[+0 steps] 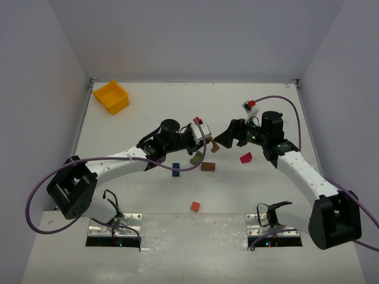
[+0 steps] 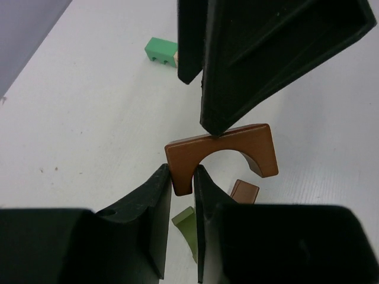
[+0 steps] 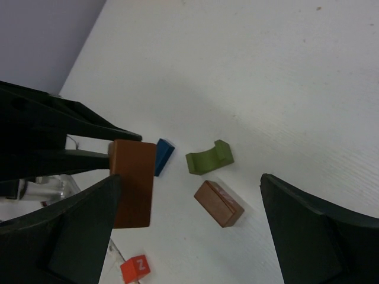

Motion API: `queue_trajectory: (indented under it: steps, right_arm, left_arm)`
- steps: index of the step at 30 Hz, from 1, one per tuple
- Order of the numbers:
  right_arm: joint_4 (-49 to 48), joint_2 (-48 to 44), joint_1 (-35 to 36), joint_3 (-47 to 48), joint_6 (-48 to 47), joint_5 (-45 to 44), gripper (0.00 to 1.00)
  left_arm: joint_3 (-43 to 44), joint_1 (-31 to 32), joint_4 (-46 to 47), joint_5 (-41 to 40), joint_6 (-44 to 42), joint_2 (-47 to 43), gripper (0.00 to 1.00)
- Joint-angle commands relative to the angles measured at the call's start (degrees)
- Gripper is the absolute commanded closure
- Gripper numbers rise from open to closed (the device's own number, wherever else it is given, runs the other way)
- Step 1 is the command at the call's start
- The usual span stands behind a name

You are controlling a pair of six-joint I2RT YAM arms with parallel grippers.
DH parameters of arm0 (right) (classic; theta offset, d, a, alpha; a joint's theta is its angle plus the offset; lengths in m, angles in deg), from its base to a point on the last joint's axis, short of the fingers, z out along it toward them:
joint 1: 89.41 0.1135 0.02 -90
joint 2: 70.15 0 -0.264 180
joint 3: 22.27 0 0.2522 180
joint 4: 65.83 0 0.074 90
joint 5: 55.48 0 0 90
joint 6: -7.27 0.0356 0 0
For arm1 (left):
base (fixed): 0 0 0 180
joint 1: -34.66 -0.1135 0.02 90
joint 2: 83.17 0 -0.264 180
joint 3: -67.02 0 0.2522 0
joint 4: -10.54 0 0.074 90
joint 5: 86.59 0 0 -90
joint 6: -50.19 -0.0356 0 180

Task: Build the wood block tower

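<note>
My left gripper (image 2: 182,177) is shut on one leg of a brown arch block (image 2: 237,148) and holds it above the table. It also shows in the top view (image 1: 208,144). My right gripper (image 3: 189,177) is open wide beside the arch (image 3: 132,183). One of its fingers (image 2: 249,59) touches the arch's top. Below on the table lie an olive green arch (image 3: 209,158), a brown block (image 3: 219,203), a blue block (image 3: 163,155) and an orange-red cube (image 3: 135,267). A magenta block (image 1: 246,157) lies under the right arm. No stacked tower shows.
A yellow bin (image 1: 111,96) stands at the far left corner. A mint green block (image 2: 161,50) lies apart on the table beyond the grippers. The two grippers meet over the table's middle (image 1: 216,142), with loose blocks just in front of them.
</note>
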Motion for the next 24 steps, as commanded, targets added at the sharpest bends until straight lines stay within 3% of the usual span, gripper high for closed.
queue_trajectory:
  steps: [1, 9, 14, 20, 24]
  right_arm:
    - [-5.2, -0.7, 0.3, 0.7, 5.2, 10.6, 0.01]
    - [-6.6, 0.2, 0.4, 0.9, 8.9, 16.0, 0.01]
    - [-7.3, 0.7, 0.4, 0.2, 9.7, 19.1, 0.04]
    - [-10.1, 2.4, 0.6, 0.4, 11.7, 21.8, 0.19]
    - [-9.1, 3.0, 1.5, 1.0, 10.3, 21.6, 0.21]
  left_arm:
    - [-1.1, 2.1, 3.7, -0.6, -6.5, -1.5, 1.0]
    - [-2.8, 2.5, 8.0, -3.1, -7.4, -2.5, 1.0]
    - [-8.0, 2.6, 16.4, -0.9, -6.8, -5.8, 1.0]
    - [-10.6, 2.6, 20.1, 1.0, -5.9, -8.2, 1.0]
    - [-10.8, 2.6, 21.0, 2.1, -5.4, -8.1, 1.0]
